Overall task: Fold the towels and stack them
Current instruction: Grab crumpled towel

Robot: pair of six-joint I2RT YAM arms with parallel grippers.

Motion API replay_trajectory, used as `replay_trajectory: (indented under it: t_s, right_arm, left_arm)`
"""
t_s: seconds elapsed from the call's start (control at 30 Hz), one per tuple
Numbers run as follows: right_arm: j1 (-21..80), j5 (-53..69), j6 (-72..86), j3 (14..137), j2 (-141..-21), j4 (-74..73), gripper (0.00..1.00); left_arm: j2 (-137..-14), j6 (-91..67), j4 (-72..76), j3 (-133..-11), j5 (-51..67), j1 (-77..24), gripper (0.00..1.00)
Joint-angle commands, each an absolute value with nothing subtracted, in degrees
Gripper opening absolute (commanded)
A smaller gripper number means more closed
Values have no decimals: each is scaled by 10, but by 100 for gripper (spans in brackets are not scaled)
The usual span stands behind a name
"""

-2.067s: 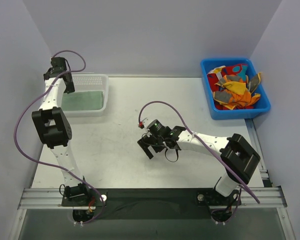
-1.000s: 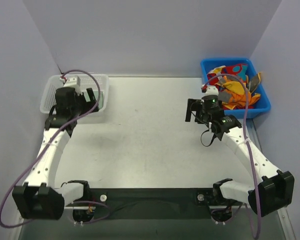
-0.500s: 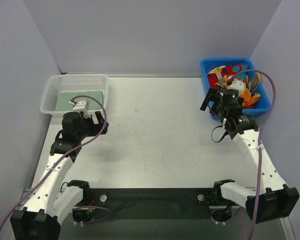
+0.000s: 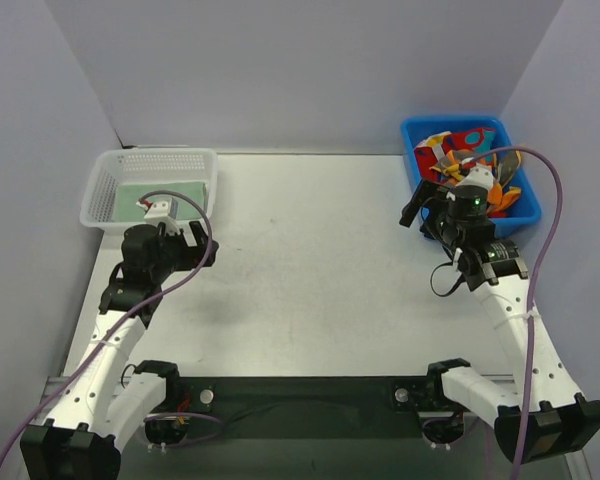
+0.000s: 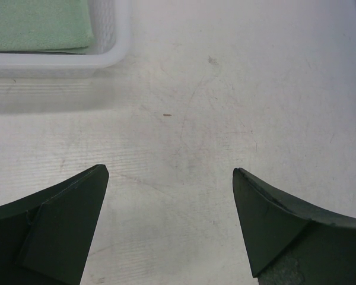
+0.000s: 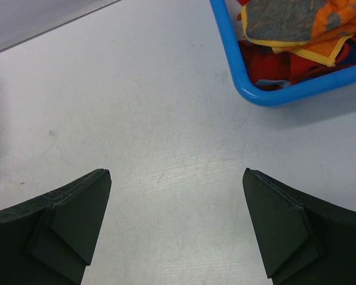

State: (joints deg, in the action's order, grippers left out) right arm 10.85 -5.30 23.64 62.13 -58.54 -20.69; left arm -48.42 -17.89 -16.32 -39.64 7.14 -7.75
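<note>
Bin [image 4: 455, 123] w/ jumbled towels [image 4: 470, 138]; basket [image 4: 150, 153] w/ green towel [image 4: 130, 195]; L gripper [image 5: 169, 172], R gripper [image 6: 177, 172] agape, empty.

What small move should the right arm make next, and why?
Probably advance the right gripper over the blue bin toward the grey towel on top. Its fingers stand open and empty above the table, just short of the bin, where the towels lie crumpled.

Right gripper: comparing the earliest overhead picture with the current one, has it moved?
Yes. The right gripper has swung from mid-table toward the far right and is now open beside the blue bin, at its left wall.
</note>
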Motion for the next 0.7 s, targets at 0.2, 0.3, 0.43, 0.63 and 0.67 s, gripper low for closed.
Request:
replay_trajectory:
  t_s: [0.2, 0.3, 0.43, 0.63, 0.67]
  right_arm:
    - [108, -4, 240, 601, -545, -219, 100]
    - [108, 14, 222, 603, -547, -221, 100]
    - [108, 15, 207, 625, -566, -223, 100]
    - [109, 17, 186, 661, -612, -222, 99]
    - [109, 14, 178, 671, -627, -223, 99]
  left_arm:
    - [-476, -179, -134, -390, 64, -78, 98]
    - [-477, -178, -136, -390, 57, -78, 97]
    - [-478, -180, -135, -390, 60, -78, 97]
    - [-480, -181, -137, -392, 64, -78, 97]
    - [-480, -181, -137, -392, 63, -78, 97]
